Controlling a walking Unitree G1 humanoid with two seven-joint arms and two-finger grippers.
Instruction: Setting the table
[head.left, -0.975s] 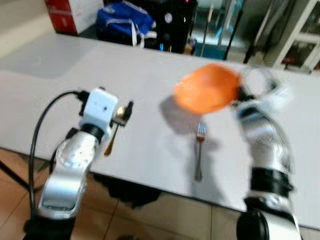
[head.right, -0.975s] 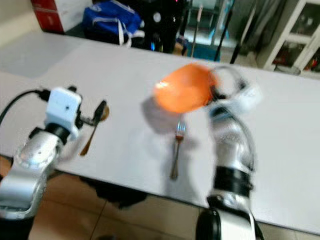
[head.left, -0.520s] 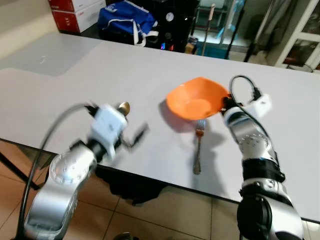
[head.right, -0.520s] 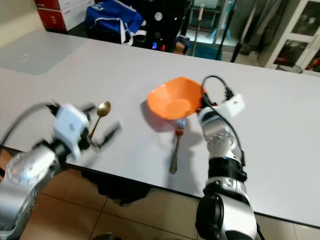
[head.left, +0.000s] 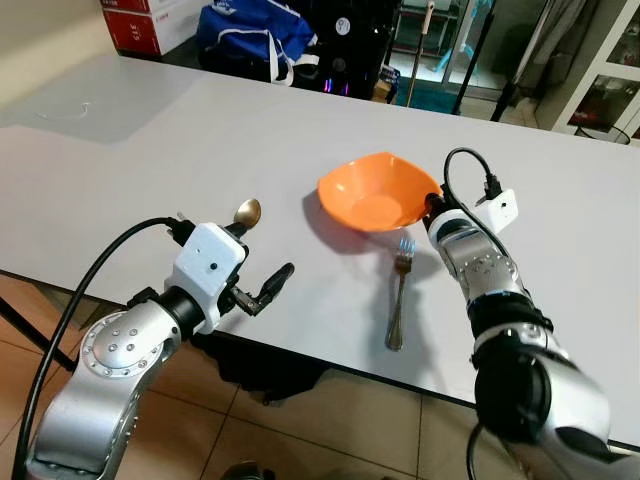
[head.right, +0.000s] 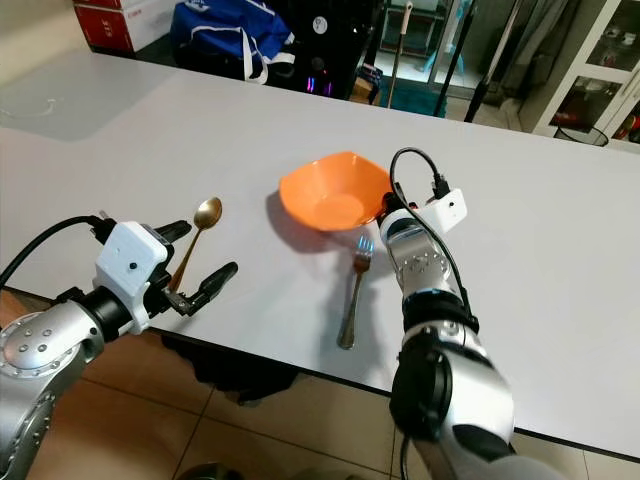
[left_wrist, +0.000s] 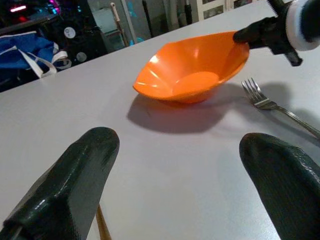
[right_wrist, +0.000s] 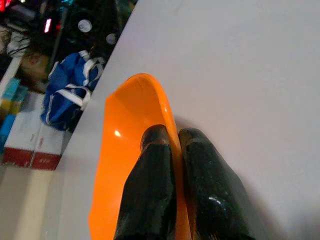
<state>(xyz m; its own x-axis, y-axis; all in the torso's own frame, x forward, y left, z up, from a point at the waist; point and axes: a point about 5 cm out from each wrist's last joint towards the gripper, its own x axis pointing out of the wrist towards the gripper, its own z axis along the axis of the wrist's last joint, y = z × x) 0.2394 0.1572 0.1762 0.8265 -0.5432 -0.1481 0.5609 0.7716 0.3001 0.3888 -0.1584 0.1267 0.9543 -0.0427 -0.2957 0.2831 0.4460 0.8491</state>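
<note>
Lowered onto the table, the glossy orange bowl (head.left: 373, 194) stays pinched by the right tool (right_wrist: 172, 150).

White table (head.left: 150, 140), tiled floor (head.left: 290, 440)

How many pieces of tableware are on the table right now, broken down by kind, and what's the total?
Bowls: 1, the orange bowl, its rim pinched by the right tool
Forks: 1, the fork, lying on the table in front of the bowl
Spoons: 1, the gold spoon, lying beside the open left tool
Total: 3
</note>
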